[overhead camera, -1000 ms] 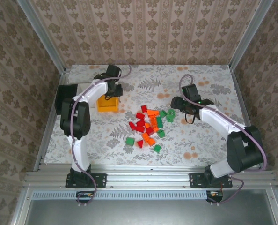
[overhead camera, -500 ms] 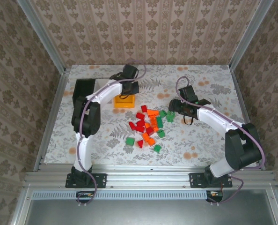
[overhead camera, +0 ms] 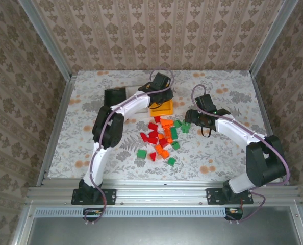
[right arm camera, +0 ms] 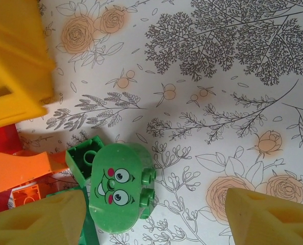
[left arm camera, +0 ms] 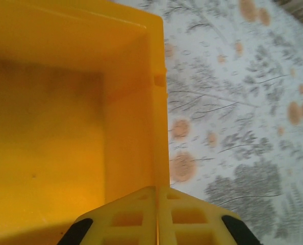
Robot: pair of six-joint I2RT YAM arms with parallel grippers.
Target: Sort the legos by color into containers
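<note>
Smooth plastic on a matt printed counter
The orange-yellow bin (left arm camera: pixel 65 127) is smooth moulded plastic with a soft sheen, and the green face brick (right arm camera: pixel 118 186) is the same, slightly glossier on its rounded top. The counter (right arm camera: pixel 218 76) wears a matt floral-print covering (cloth or paper, I cannot tell), edged by dull grey metal rails (overhead camera: pixel 161 193)

Orange-yellow bin (left arm camera: pixel 65 102) at the left claw (left arm camera: pixel 156 204); a green, face-printed lego (right arm camera: pixel 118 186) between the right claw (right arm camera: pixel 154 217)'s yellow fingers (right arm camera: pixel 39 219); grey-floral tablecloth (right arm camera: pixel 218 76) beneath.
</note>
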